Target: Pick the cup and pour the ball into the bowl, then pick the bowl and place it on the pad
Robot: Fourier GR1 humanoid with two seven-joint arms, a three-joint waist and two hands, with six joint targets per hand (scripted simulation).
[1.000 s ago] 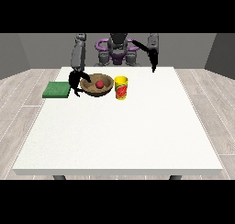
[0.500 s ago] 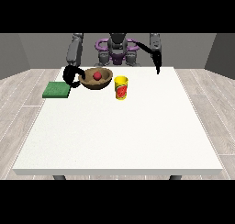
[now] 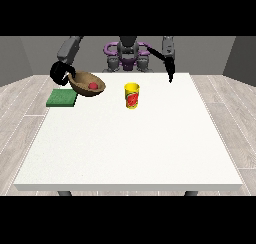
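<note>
Hand at the view's left (image 3: 61, 73) grips the bowl (image 3: 87, 83), red ball (image 3: 93, 86) inside, tilted above the counter (image 3: 130, 138) beside the green pad (image 3: 61, 97); yellow cup (image 3: 131, 95) upright mid-counter; other hand (image 3: 170, 74) raised, finger state unclear.

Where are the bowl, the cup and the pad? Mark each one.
bowl (image 3: 81, 80): front view, on its inner wall.
cup (image 3: 132, 98): front view, on its side.
pad (image 3: 61, 98): front view, on its top face.

Red mark on cup (image 3: 131, 95) unreadable; no legible text.
</note>
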